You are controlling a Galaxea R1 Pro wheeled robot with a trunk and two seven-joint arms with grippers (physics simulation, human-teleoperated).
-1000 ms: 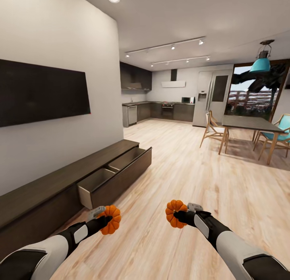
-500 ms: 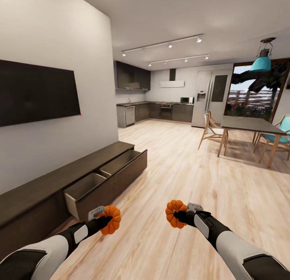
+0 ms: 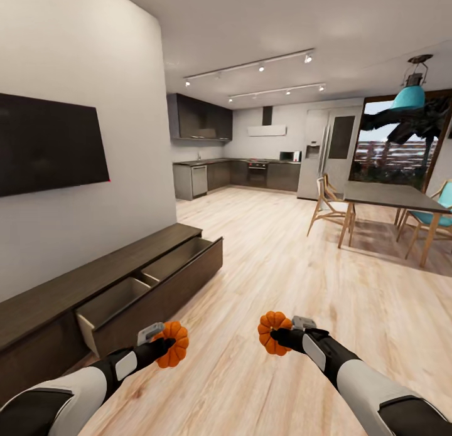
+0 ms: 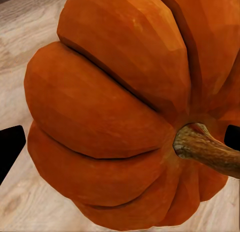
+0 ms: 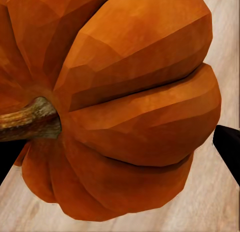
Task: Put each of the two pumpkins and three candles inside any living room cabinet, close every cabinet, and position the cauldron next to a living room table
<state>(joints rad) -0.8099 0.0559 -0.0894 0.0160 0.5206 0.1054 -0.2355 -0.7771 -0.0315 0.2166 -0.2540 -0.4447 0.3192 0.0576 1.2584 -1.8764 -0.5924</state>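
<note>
Head view: you hold one pumpkin per arm. The left pincer (image 3: 164, 347) is clamped on the left pumpkin (image 3: 172, 344), just short of the cabinet (image 3: 94, 285) and near its pulled-out drawer (image 3: 150, 298). The right pincer (image 3: 282, 337) grips the right pumpkin (image 3: 271, 332) over bare floor, farther from the cabinet. No readable writing or labels anywhere.

Left wrist view: the left pumpkin (image 4: 115, 107) looks rigid and matte, its ribs rounded, so judge it prone to slip. Keep the hold across the broad middle, not on the stem (image 4: 207, 147).

Right wrist view: the right pumpkin (image 5: 130, 107) looks the same; its stem (image 5: 27, 119) is too thin for a hold.
</note>
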